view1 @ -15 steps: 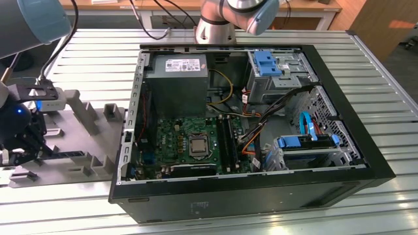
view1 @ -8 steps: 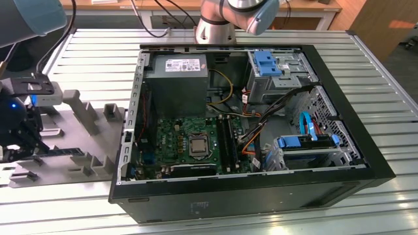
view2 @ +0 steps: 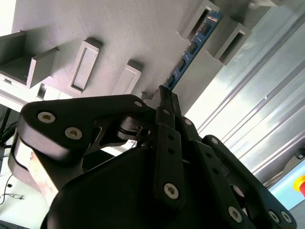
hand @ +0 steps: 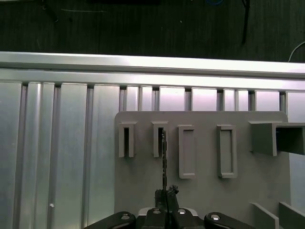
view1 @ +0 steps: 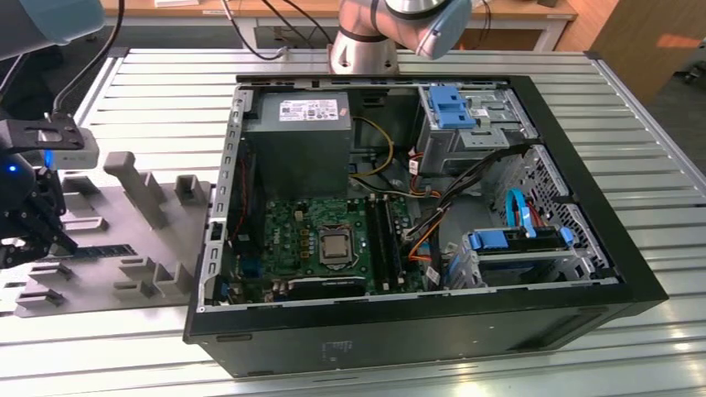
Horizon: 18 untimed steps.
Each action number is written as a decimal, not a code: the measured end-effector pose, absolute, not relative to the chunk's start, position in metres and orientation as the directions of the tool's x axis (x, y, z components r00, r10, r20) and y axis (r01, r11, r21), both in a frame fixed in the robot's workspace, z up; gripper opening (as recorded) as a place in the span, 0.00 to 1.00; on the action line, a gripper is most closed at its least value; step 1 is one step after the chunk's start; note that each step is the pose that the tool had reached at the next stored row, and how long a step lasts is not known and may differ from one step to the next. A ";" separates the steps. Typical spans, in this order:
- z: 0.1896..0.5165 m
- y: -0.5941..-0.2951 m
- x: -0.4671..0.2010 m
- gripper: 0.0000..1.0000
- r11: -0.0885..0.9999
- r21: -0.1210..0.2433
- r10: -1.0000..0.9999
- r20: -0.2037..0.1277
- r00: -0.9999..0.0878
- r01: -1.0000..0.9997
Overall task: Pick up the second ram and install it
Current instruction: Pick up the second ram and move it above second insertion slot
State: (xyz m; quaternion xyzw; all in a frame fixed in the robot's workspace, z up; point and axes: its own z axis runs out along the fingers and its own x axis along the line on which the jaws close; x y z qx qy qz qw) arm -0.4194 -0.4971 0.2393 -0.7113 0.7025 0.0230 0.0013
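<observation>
A: At nine o'clock from the open computer case [view1: 441, 318] in the exterior view, what is marked?

B: The pincer [view1: 53, 238], low over the grey tray [view1: 144, 217] on the slatted desk [view1: 623, 83].

A: And its state?

B: Closed on the near end of the second ram [view2: 190, 50]. In the second wrist view the two fingers [view2: 167, 138] meet on the stick's edge. In the first wrist view the stick runs edge-on from the fingertips out over the tray.

A: Where does the ram lie?

B: In the pincer's fingers, above the tray. Its far end is free above the upright blocks [view2: 231, 40], so it appears already lifted clear.

A: How is this step done well?

B: By judgement: hold the grip square on the flat faces, and keep the stick clear of the blocks. A knock of the far end against a block would likely twist the thin board between the fingers. A hold this near one end leaves a long lever, so slow, straight motion suits it.

A: And at three o'clock from the tray?

B: The case, lying open, with the green motherboard [view1: 303, 225] inside, well apart from the pincer.
</observation>
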 end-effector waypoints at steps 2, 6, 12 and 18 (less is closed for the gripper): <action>0.239 -0.497 -0.419 0.11 -0.013 0.030 -0.999 -0.035 0.012 -0.999; 0.240 -0.497 -0.419 0.11 -0.013 0.031 -0.999 -0.034 0.012 -0.999; 0.240 -0.497 -0.419 0.11 -0.013 0.031 -0.999 -0.034 0.011 -0.999; 0.250 -0.497 -0.419 0.11 -0.013 0.031 -0.999 -0.035 0.011 -0.999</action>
